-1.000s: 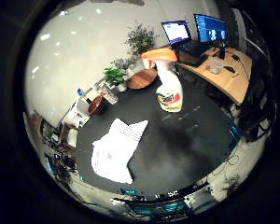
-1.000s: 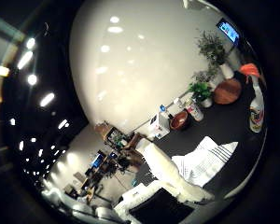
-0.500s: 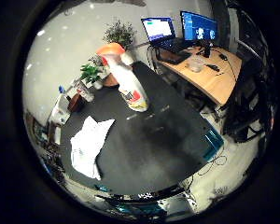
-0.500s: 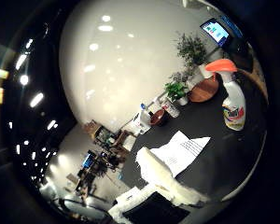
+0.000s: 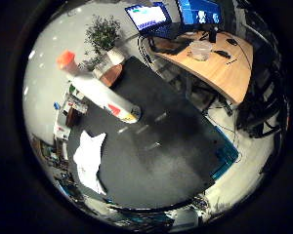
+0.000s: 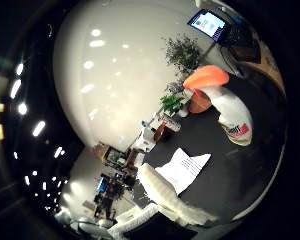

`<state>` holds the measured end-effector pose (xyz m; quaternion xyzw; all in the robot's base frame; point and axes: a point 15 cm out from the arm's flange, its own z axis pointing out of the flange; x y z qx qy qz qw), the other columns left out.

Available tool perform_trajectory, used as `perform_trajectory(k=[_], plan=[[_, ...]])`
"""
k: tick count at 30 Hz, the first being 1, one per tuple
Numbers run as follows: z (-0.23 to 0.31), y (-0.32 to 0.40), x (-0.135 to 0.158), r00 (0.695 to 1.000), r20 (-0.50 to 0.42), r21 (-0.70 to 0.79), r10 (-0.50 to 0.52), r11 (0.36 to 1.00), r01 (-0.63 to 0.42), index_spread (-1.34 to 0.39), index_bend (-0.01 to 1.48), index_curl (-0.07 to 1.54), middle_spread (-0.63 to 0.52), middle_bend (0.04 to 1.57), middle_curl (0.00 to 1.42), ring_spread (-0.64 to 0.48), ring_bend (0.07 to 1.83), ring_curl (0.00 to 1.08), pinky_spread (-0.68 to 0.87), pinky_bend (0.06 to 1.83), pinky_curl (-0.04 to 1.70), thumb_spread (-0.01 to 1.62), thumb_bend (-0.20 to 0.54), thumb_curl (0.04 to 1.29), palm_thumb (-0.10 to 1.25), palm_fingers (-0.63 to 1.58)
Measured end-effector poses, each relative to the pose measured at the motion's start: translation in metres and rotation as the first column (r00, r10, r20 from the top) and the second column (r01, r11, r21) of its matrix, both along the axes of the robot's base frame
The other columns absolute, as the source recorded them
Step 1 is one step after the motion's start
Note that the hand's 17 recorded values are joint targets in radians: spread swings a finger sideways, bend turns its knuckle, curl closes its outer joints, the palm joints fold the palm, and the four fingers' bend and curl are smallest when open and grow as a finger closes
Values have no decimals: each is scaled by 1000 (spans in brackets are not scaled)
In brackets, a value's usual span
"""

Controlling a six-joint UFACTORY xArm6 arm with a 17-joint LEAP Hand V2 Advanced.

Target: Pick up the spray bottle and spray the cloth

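Observation:
A white spray bottle (image 5: pixel 103 96) with an orange head stands upright on the black table (image 5: pixel 176 136). A white cloth (image 5: pixel 88 161) lies crumpled flat on the table a short way from the bottle. The right thumb side palm view shows the bottle (image 6: pixel 230 110) large and close, with the cloth (image 6: pixel 183 168) beside it. A white finger of my hand (image 6: pixel 170 195) reaches out straight over the table near the cloth. The hand is right by the bottle and holds nothing.
A wooden desk (image 5: pixel 210 58) with monitors and a laptop (image 5: pixel 151 17) stands beyond the table. A tall potted plant (image 5: pixel 103 34) and a small green plant (image 6: pixel 172 102) sit at the table's far side. A teal crate (image 5: pixel 225 156) is by the table's edge.
The camera has moved with the hand towards the bottle, which now fills more of each view. The bottle and cloth stay where they were on the table.

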<state>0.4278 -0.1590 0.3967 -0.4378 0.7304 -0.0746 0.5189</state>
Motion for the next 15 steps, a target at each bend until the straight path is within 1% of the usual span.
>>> perform_trajectory(k=[7, 15], plan=[[-20, -15, 23, 999, 34, 143, 19, 989, -24, 37, 156, 265, 293, 198, 326, 389, 308, 259, 642, 833, 268, 1089, -24, 397, 415, 34], [-60, -16, 38, 997, 47, 260, 64, 963, -74, 18, 162, 269, 282, 199, 326, 383, 315, 259, 639, 818, 255, 1093, -24, 391, 410, 40]])
